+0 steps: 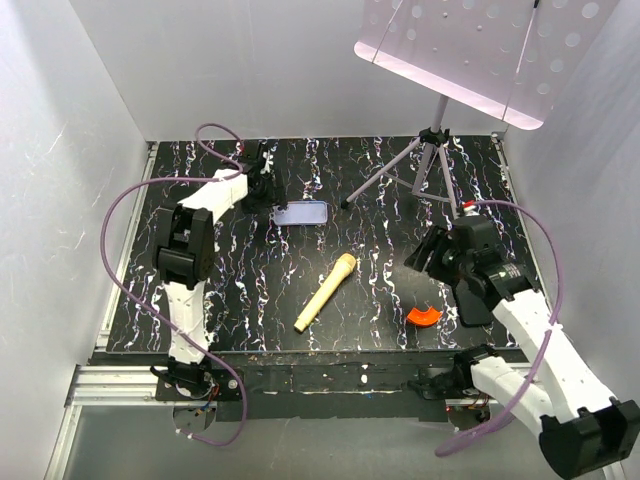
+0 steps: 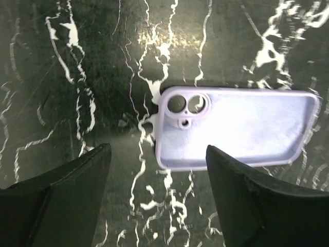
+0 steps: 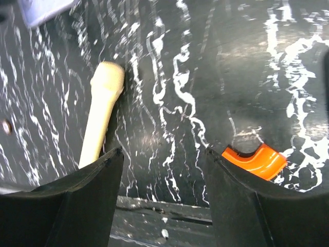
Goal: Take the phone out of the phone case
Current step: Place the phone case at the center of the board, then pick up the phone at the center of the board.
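Left wrist view: the left end effector [image 2: 157,150] is standing wide, with one black finger [image 2: 67,195] showing at each lower corner and nothing lying between them. Just ahead of the fingertips the phone case [image 2: 241,126] is lying flat on the counter [image 2: 77,77], open side up. It is stretching away to the right of the gap, with its camera-cutout corner sitting nearest the gap. The right finger is overlapping the case's near edge in this view; I cannot tell whether it is touching. The inside of the case is showing bare lavender, and dark counter is showing through the round cutouts.

Right wrist view: the right end effector [image 3: 163,154] is also gaping wide and gripping nothing. An orange curved piece [image 3: 254,159] is lying just ahead of its right finger. A cream cylinder [image 3: 103,108] is lying ahead of its left finger, rounded head pointing away.

Top external view: a dark slab [image 1: 472,308] is lying close behind the right end effector, partly tucked beside that arm. I cannot tell whether it is the phone. The left end effector is reaching to the far left part of the counter, with the case lying just to its right. Beyond the right end effector a tripod stand [image 1: 430,150] is standing at the far edge, carrying a perforated plate [image 1: 470,50].
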